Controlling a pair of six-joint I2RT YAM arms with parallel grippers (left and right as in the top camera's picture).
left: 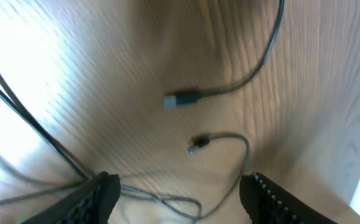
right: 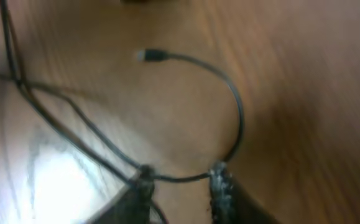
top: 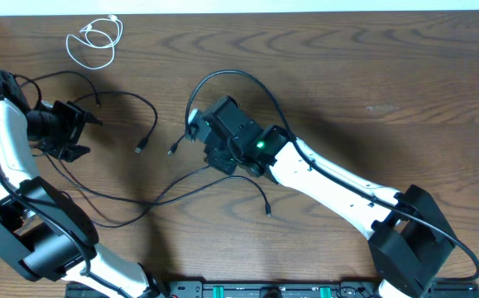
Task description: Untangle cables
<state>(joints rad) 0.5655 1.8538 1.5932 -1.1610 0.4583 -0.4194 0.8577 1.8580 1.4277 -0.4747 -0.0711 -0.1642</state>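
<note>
The black cables sprawl crossed over the left-centre of the wooden counter. The white cord lies coiled well apart at the upper left. The left gripper hangs with its jaws wide and released above two plug ends. The right gripper has its jaws slightly parted, and one black cord runs across the gap unclamped.

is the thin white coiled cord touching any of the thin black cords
Apart. The overhead view shows the thin white coiled cord lying alone, bare wooden table plainly between it and the nearest thin black cord.
</note>
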